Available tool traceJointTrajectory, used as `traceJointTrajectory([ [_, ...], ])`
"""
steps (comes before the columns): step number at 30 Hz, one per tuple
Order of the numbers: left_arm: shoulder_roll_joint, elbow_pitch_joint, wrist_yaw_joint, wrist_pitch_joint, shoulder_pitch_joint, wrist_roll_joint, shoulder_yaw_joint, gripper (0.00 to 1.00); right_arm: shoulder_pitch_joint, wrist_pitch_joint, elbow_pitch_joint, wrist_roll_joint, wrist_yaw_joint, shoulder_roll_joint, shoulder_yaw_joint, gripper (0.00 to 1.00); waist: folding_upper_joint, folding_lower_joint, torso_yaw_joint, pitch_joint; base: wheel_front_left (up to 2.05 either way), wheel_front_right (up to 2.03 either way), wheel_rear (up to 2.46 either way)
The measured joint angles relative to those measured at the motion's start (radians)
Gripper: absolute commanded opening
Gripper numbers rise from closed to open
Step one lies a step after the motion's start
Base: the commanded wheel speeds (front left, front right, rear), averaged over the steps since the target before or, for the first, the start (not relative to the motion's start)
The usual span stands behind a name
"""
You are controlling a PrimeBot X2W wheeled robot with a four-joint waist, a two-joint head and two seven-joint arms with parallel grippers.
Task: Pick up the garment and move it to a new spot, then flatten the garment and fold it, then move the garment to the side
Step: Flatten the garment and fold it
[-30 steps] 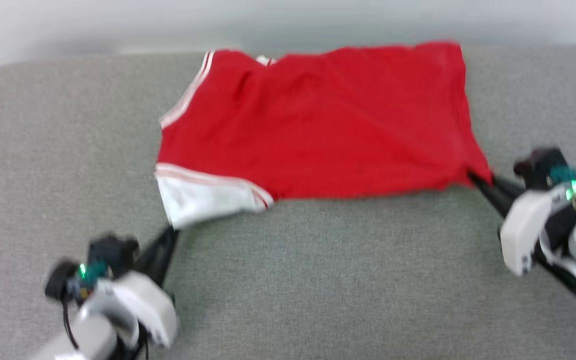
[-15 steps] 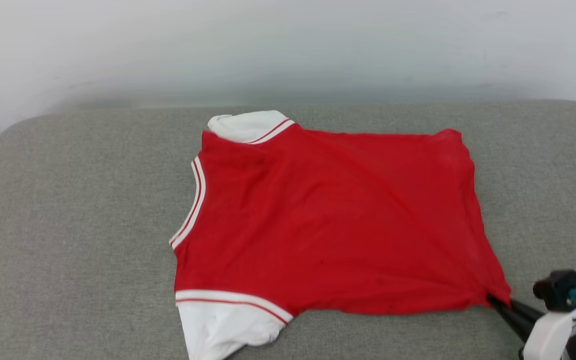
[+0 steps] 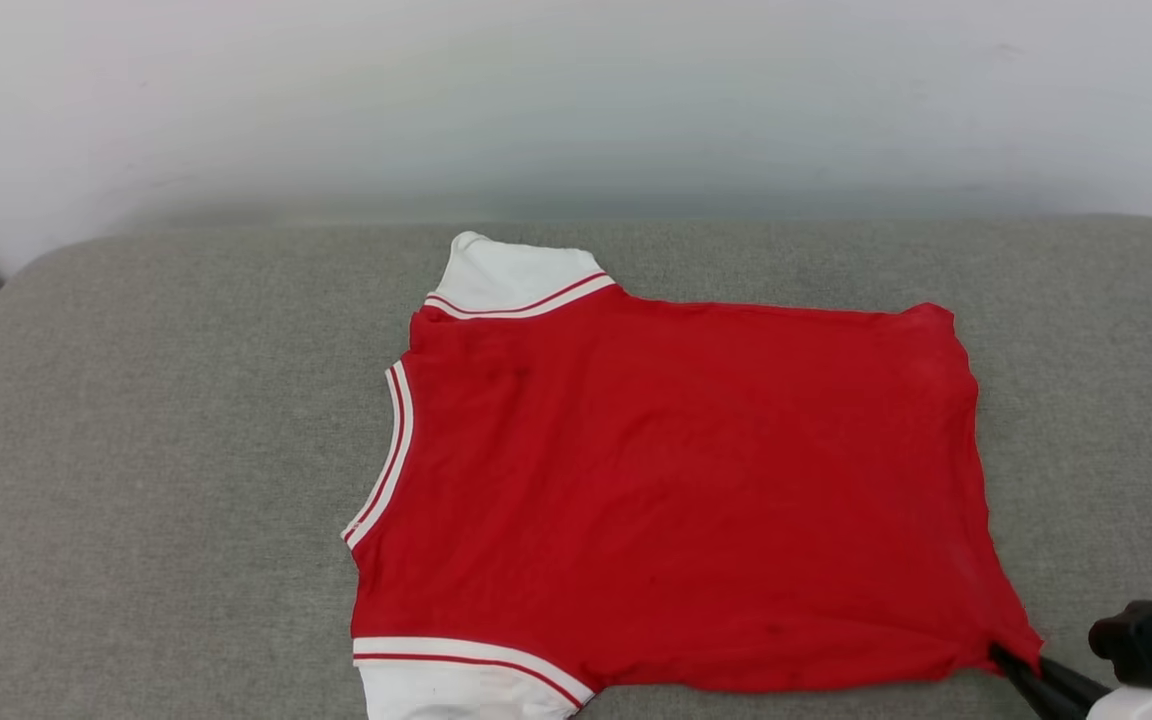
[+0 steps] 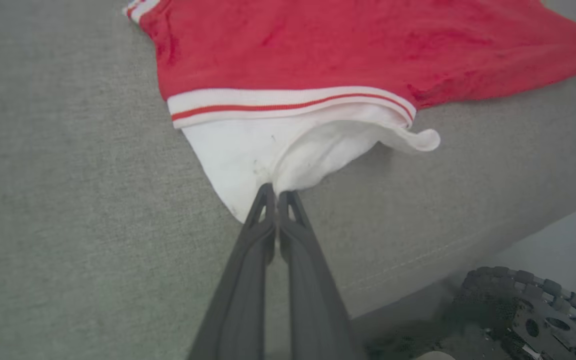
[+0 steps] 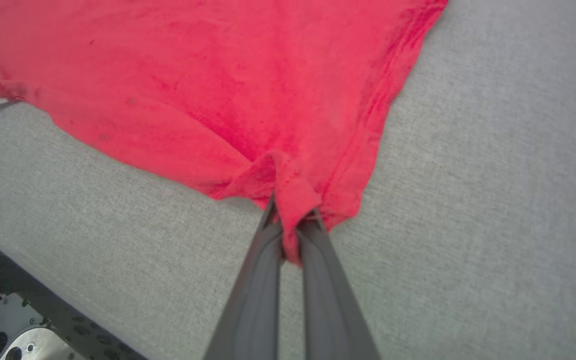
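on the grey cushion [image 3: 156, 450], the garment [image 3: 676, 490] lies spread flat, collar toward 9 o'clock. the right gripper [image 3: 1004, 658] is clamped on its hem corner at 5 o'clock; the left gripper [image 4: 274, 192] pinches the white sleeve at 7 o'clock.

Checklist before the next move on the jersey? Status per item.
1. Grip of left gripper on near white sleeve: ok, shut on it.
2. Grip of right gripper on red hem corner: ok, shut on it.
3. The garment lies on the grey cushion: ok.
4. Flatness: not ok, cloth bunched at both grips.
5. The far sleeve laid out: ok.
6. Lettering position: cannot tell, plain red faces up.
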Motion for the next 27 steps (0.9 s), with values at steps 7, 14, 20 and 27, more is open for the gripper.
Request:
traceJointTrajectory([
  [7, 0.007, 0.004, -0.047, 0.024, -0.189, 0.085, 0.018, 0.0, -0.011, 0.055, -0.067, -0.044, 0.0, 0.041, -0.085, 0.0, 0.0, 0.0002, 0.0, 0.04, 0.0, 0.0, 0.0],
  [14, 0.041, 0.046, -0.125, 0.054, -0.372, 0.13, 0.054, 0.0, -0.099, 0.108, -0.104, -0.064, 0.0, 0.072, -0.12, 0.0, 0.0, 0.0002, -0.02, 0.101, 0.0, 0.0, 0.0],
  [20, 0.031, 0.119, -0.203, 0.094, -0.546, 0.16, 0.07, 0.0, -0.17, 0.142, -0.11, -0.064, 0.0, 0.083, -0.145, 0.0, 0.0, 0.0003, -0.031, 0.157, 0.0, 0.0, 0.0],
  [27, -0.004, 0.241, -0.281, 0.13, -0.691, 0.179, 0.067, 0.0, -0.287, 0.169, -0.085, -0.063, 0.0, 0.093, -0.132, 0.0, 0.0, 0.0003, -0.056, 0.237, 0.0, 0.0, 0.0],
])
